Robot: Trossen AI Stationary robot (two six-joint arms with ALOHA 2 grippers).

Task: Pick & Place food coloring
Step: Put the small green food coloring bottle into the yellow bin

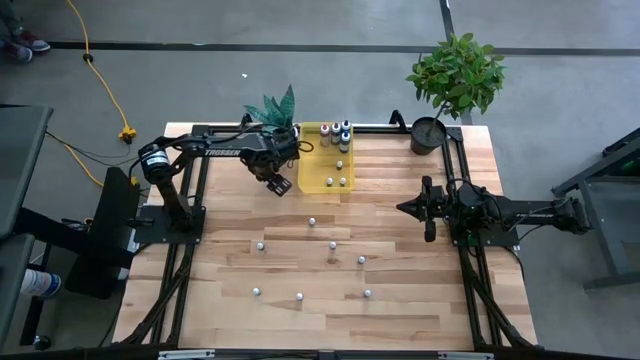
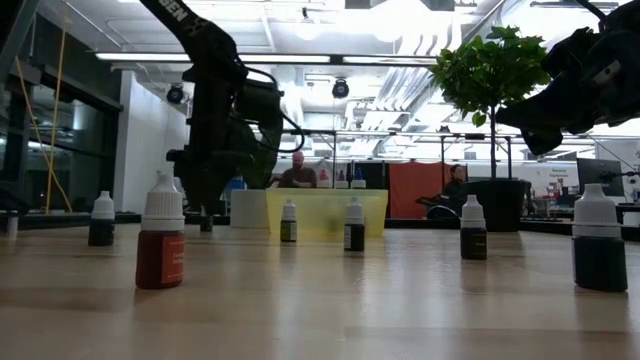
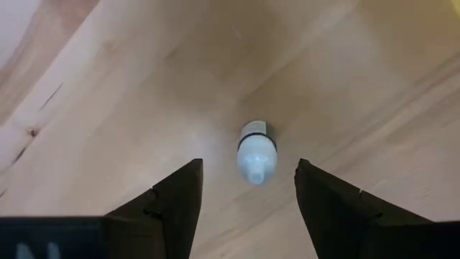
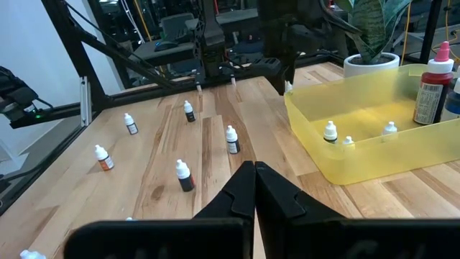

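We have the left tool [image 3: 248, 194] about half open, one dark finger to each side of a small white-capped food-coloring bottle [image 3: 256, 151] that stands on the bare wooden desk [image 1: 400, 310] just beside the yellow tray [image 1: 312, 178], near its corner. The fingers are apart from the bottle; nothing is gripped yet. To do this well, we judge we should keep the bottle centred between the fingers, come straight down so neither finger knocks it over, and close on the body below the cap, since so light a bottle would tip at a glancing touch. Then we lift clear of the tray's wall before moving over it. The right tool [image 4: 254, 185] waits at the desk's right edge, fingers pressed together and empty. Other bottles [image 1: 333, 246] remain scattered across the desk, and several already sit in the tray.
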